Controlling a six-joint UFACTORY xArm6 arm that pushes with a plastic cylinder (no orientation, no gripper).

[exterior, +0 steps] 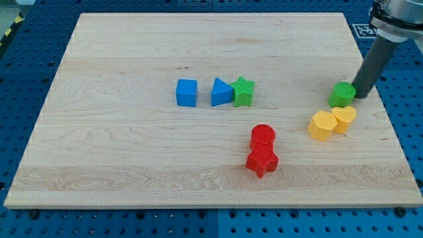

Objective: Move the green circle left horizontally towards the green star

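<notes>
The green circle [342, 94] sits near the view's right edge of the wooden board [132, 165]. My tip [360, 96] rests right against its right side. The green star [243, 91] lies to the view's left of the circle, near the board's middle, touching the blue triangle [221, 92]. The star and the circle are at about the same height in the view, with a wide gap between them.
A blue cube [187, 92] stands left of the blue triangle. A yellow hexagon [322, 125] and a yellow heart [344, 119] lie just below the green circle. A red circle [262, 137] and a red star [262, 160] lie below the green star.
</notes>
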